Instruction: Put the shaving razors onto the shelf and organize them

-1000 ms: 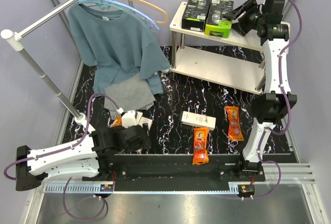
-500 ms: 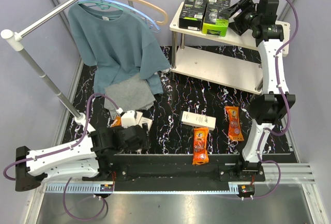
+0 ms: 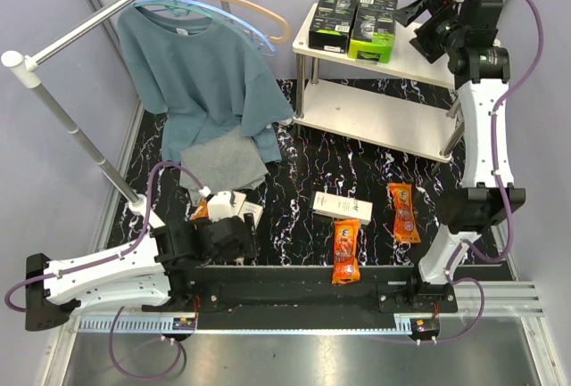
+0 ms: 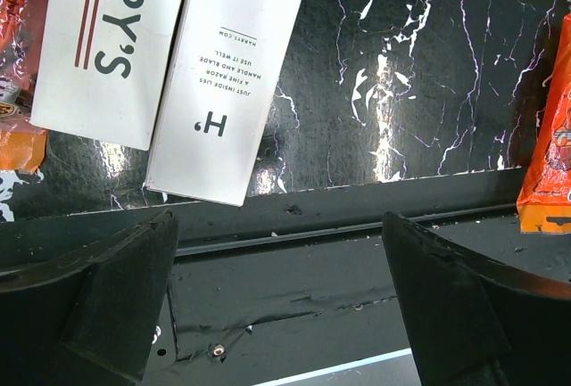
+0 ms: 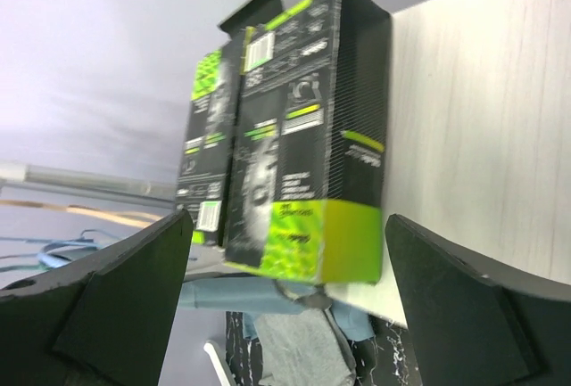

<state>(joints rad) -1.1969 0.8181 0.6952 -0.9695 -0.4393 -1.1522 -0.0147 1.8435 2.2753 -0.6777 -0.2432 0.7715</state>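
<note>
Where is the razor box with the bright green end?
Overhead view: the green-ended box sits on the shelf's top board, toward the left end, between a darker box and the open right hand.

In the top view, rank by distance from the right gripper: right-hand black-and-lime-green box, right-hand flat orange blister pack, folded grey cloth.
1. Black-and-lime-green box, shelf top, beside the right gripper.
2. Flat orange blister pack, mat, right side.
3. Folded grey cloth, mat, left side.

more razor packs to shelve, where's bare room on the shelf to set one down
The lower board is bare wherever it shows. On the top board, the stretch right of the two black-and-green boxes is free. Its left end, where those boxes sit side by side, is crowded.
</note>
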